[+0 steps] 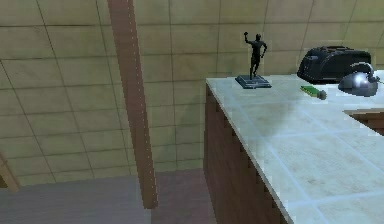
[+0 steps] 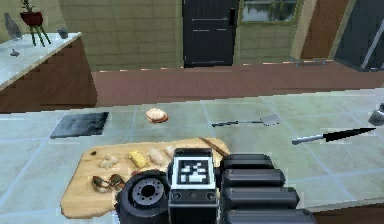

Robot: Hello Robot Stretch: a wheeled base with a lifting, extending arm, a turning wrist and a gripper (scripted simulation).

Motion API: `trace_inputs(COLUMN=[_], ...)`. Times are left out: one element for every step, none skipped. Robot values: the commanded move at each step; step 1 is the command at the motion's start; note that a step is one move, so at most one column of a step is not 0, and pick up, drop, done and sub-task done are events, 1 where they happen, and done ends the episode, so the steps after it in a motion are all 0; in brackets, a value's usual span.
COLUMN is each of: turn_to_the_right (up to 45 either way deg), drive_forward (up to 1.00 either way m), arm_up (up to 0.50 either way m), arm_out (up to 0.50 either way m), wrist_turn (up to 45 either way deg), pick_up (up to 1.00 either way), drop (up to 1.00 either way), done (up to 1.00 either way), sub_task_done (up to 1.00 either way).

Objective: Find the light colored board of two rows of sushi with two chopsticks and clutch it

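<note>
Spanning the arm side view's lower half, a pale counter (image 2: 310, 165) is recorded, with red-brown floor (image 2: 150, 85) and a tiled wall (image 2: 130, 35) beyond it. A dark door (image 2: 210, 32) is set in that wall. In the forward view a second pale worktop (image 1: 300, 150) with a brown side is noted at the right. A wooden post (image 1: 130, 100) is seen left of it.

The arm (image 2: 250, 190) is logged low in the arm side view, just right of middle, dark and ridged, with a white marker (image 2: 195, 170) at its left end. The gripper (image 2: 145, 196) is made out as a dark round body left of the marker. Its fingers cannot be picked out (so the state of the jaws cannot be told, nor whether anything is held).

The board (image 2: 82, 180), light wood with small pale and brown pieces on it, lies flat on the counter at lower left. Its near right part is hidden by gripper and arm.

- Worktop, far end: a black toaster (image 1: 333, 62), a grey kettle (image 1: 358, 78) just in front of it, a dark statue (image 1: 253, 60) of a standing figure to their left, and a small green thing (image 1: 314, 92) between statue and kettle.
- Counter, beyond the board: a dark flat mat (image 2: 80, 124).
- Counter, right part: a knife (image 2: 335, 135) and a spatula (image 2: 245, 122).
- Between mat and spatula: a round tan lump (image 2: 156, 115).
</note>
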Motion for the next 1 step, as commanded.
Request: trace_inputs(turn_to_the_right=[0.0], drive_forward=[0.0], arm_up=[0.0], arm_out=[0.0], wrist_turn=[45.0], pick_up=[0.0], drop=[0.0], done=[0.0], sub_task_done=[0.0])
